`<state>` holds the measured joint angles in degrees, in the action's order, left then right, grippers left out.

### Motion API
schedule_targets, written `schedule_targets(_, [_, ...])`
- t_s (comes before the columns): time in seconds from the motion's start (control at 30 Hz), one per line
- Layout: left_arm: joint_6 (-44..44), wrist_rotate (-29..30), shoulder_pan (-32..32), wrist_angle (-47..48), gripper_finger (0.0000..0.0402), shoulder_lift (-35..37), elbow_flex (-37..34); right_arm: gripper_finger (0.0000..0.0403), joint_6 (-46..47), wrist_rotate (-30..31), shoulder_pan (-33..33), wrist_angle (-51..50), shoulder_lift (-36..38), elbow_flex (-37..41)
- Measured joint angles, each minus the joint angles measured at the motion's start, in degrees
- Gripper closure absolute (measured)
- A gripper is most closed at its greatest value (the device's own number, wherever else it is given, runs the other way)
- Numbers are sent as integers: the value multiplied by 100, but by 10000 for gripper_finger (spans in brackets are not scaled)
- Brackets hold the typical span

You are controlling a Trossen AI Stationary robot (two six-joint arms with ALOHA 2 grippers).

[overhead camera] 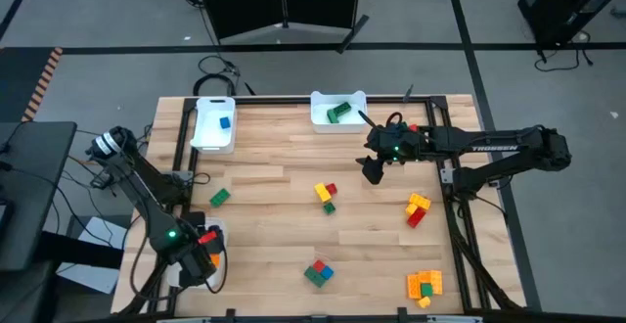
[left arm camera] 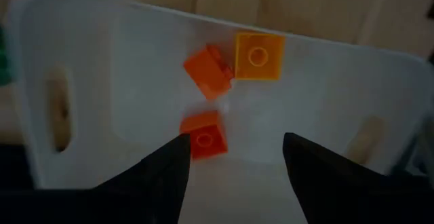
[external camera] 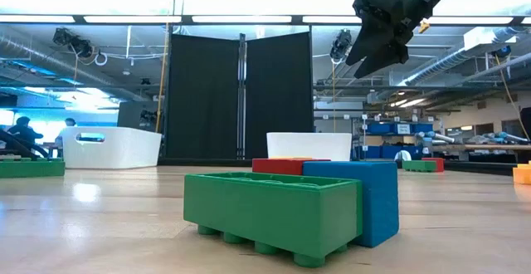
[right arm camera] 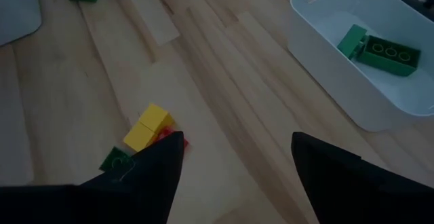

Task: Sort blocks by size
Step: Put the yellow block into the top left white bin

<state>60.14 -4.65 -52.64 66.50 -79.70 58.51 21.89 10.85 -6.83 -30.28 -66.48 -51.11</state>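
Trays (overhead camera: pixel 213 139) apparently ringing scattered blocks (overhead camera: pixel 325 195)

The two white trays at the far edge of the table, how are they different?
The left far tray holds one small blue block; the right far tray holds larger green blocks. The left far tray is long and sits angled; the right far tray lies wider, square to the table edge. Both are white plastic.

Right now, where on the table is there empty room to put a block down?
Bare wood lies between the blue-block tray and the green-block tray, and along the near edge between the left tool and the red-green-blue cluster. It is crowded on the right, around the yellow-red stack and orange pile.
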Motion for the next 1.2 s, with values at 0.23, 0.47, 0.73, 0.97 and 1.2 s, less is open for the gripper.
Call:
schedule_targets(0.23, [-13, 1382, 13, 751, 158, 0, 896, 118, 234, -2, 2, 94, 0, 0])
schedule_targets(0.47, [-11, 3356, 13, 230, 158, -6, 1070, 121, 257, -57, 14, 68, 0, 0])
schedule_targets(0.73, [58, 5112, 562, -425, 158, -28, 1068, 122, 595, -456, 50, -62, 0, -2])
schedule_targets(0.97, [19, 4948, 1606, -770, 158, -28, 1063, 129, 1140, -859, 54, -339, 0, -2])
schedule_targets(1.2, [-1457, 4744, 2466, -1489, 158, -28, 1063, 141, 1971, -787, 52, -1364, 0, -2])
